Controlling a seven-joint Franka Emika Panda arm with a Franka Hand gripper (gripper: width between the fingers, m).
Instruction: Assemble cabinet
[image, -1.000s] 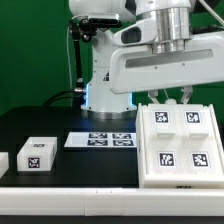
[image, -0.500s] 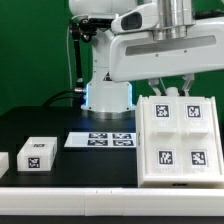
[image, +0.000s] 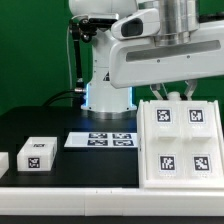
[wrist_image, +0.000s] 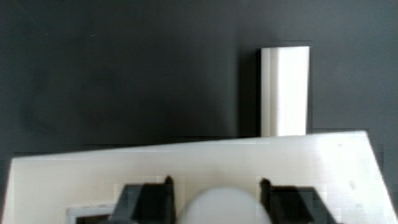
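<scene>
The cabinet, a large white box with four black-and-white tags on its facing side, stands at the exterior view's right on the black table. My gripper is at its top edge, with one finger on each side of a part of that edge. In the wrist view the cabinet fills the near part of the picture. The gripper shows two black fingers with a rounded white part between them. It looks shut on the cabinet.
A small white tagged block lies at the exterior view's left, with another cut off by the frame edge. The marker board lies between the block and the cabinet. A narrow white strip shows on the black table in the wrist view.
The arm has shifted up and toward the exterior view's right. The cabinet is in about the same place and still reaches the frame edge.
</scene>
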